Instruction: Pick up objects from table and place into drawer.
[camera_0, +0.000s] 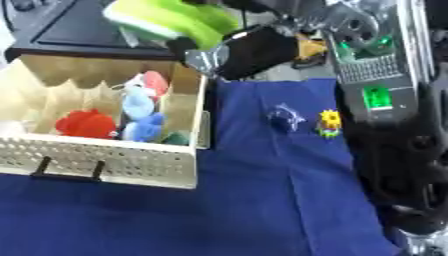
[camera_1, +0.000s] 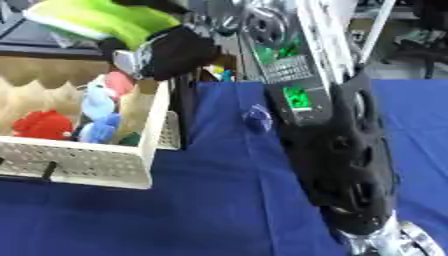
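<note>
So the right hand (camera_0: 223, 55) is up in the top middle of the frame, hanging over the far right corner of the drawer (camera_0: 105, 160). It's carrying a lime green and white thing (camera_0: 166, 20), soft-looking, maybe a sponge or plush. The dark hand sits at the right end of it and seems to be closed around that end, though the fingers themselves are hard to make out.

The key bit: the green thing's long axis runs from upper left to lower right, and most of it sticks out past the drawer's back wall toward the black surface (camera_0: 70, 30) behind. My guess is the hand needs to come toward the lower left before letting go, or the thing lands outside.

Inside the drawer there's a red toy (camera_0: 86, 124), a light blue plush (camera_0: 140, 112) and something pink (camera_0: 156, 82), mostly in the right half, so the left compartments look roomier.

On the blue cloth (camera_0: 262, 200), two small items are left: a bluish clear one (camera_0: 284, 118) and a yellow flower-like one (camera_0: 330, 122) beside it. No left hand visible.
</note>
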